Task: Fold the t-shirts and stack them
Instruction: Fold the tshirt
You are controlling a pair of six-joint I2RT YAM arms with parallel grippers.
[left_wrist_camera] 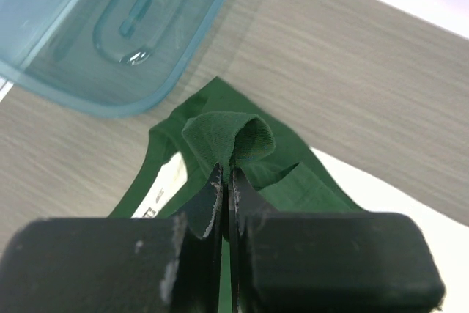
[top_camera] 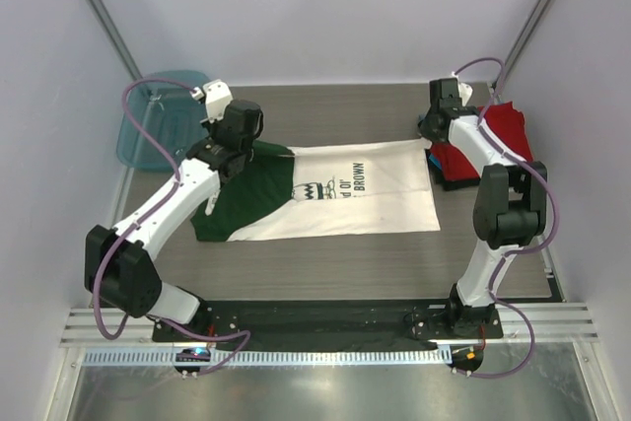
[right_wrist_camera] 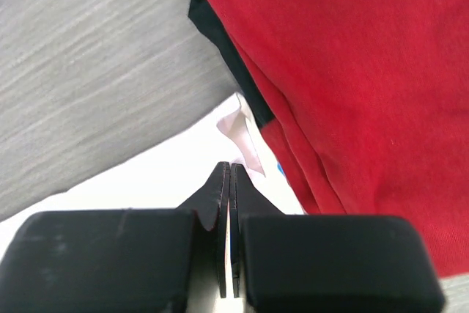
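I hold the white cloth t-shirt with dark green sleeves (top_camera: 380, 206) at both ends for folding. The left gripper (left_wrist_camera: 226, 174) pinches a green sleeve fold between closed jaws. The right gripper (right_wrist_camera: 229, 174) pinches the white hem, with the folded red t-shirt (right_wrist_camera: 352, 71) just right of its jaws.

spread t-shirt (top_camera: 365, 199) centre of table (top_camera: 345, 263) | folded t-shirts (top_camera: 508, 130) just beside, right | tub (top_camera: 158, 125) far left
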